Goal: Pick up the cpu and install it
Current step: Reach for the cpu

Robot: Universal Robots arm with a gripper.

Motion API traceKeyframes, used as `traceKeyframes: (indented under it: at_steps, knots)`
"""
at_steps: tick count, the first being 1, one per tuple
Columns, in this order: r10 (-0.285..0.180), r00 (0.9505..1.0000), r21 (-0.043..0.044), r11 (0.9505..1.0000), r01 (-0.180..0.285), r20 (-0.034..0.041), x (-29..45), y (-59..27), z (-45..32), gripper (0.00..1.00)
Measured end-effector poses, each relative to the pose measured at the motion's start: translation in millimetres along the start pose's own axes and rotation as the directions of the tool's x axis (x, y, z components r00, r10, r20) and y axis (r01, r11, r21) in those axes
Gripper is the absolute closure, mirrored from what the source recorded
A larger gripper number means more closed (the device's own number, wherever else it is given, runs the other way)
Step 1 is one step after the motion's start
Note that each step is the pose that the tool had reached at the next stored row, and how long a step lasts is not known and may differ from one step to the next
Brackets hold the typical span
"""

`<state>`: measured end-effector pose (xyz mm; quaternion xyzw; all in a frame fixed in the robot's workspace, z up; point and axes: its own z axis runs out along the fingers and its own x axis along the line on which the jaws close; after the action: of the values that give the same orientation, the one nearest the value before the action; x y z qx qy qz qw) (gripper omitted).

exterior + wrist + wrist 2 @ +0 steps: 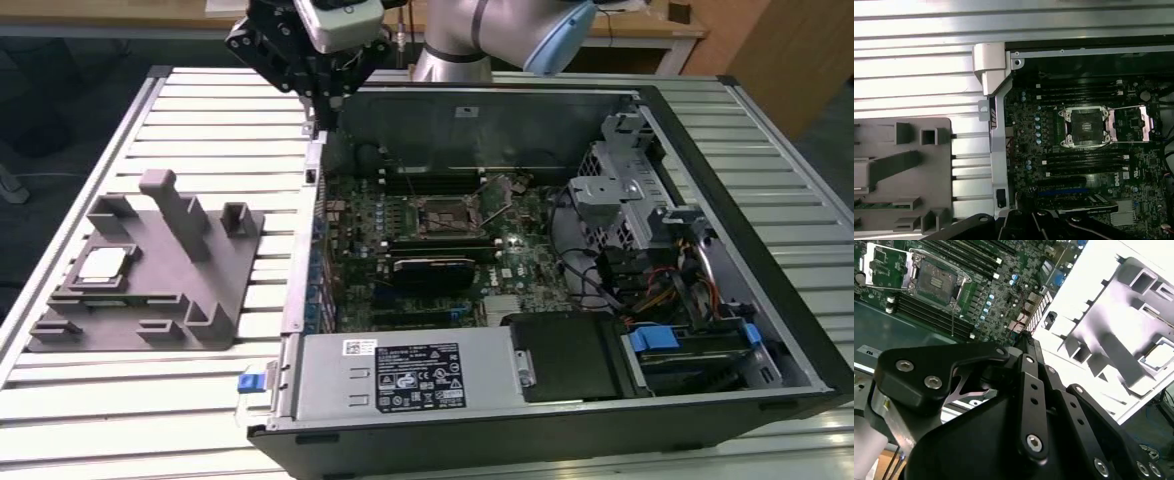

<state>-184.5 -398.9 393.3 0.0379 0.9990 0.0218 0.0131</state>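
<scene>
The cpu is a small silver-topped square chip lying flat in a recess of the grey fixture block, at the exterior view's left; in the second wrist view the cpu looks bright white. My black gripper hangs high over the back left corner of the open computer case, well away from the cpu and the motherboard socket. Its fingers come together at a point with nothing between them. The socket lies bare, its metal load plate swung open beside it.
The open computer case lies on a slatted metal table. A power supply and drive bays crowd the case's near and right sides. A tall post rises from the fixture block. Memory slots flank the socket.
</scene>
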Motion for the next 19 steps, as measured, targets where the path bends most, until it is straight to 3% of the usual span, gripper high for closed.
traceKeyframes:
  at_steps: [1,19]
  knots:
    - [0.000,1.0000,0.0000,1.0000,0.000,0.0000,11.0,-0.8,-0.3,0.89]
    - [0.000,1.0000,0.0000,1.0000,0.000,0.0000,19.4,-1.5,-0.6,0.89]
